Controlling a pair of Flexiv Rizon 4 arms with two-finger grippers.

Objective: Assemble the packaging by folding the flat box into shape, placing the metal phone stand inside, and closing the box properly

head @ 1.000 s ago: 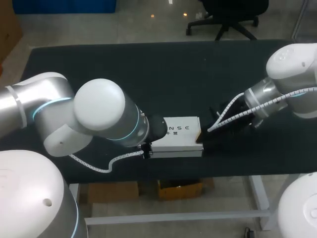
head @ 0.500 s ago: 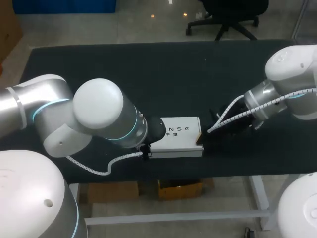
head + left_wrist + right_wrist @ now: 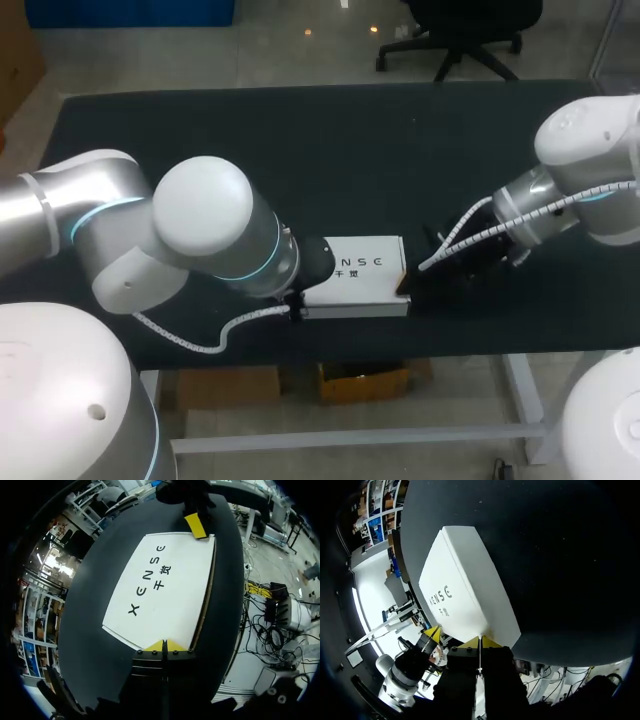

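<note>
We had the white box (image 3: 365, 278) lying near the table's (image 3: 300, 150) front edge, with our left gripper (image 3: 164, 645) and right gripper (image 3: 479, 641) at its opposite ends, each gripper's fingers pressed together.

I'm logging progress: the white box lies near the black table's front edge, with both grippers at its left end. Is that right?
Not quite. The white box does lie near the black table's front edge, but the grippers are at opposite ends: the left gripper at one, the right gripper at the other. The left wrist view shows this.
</note>
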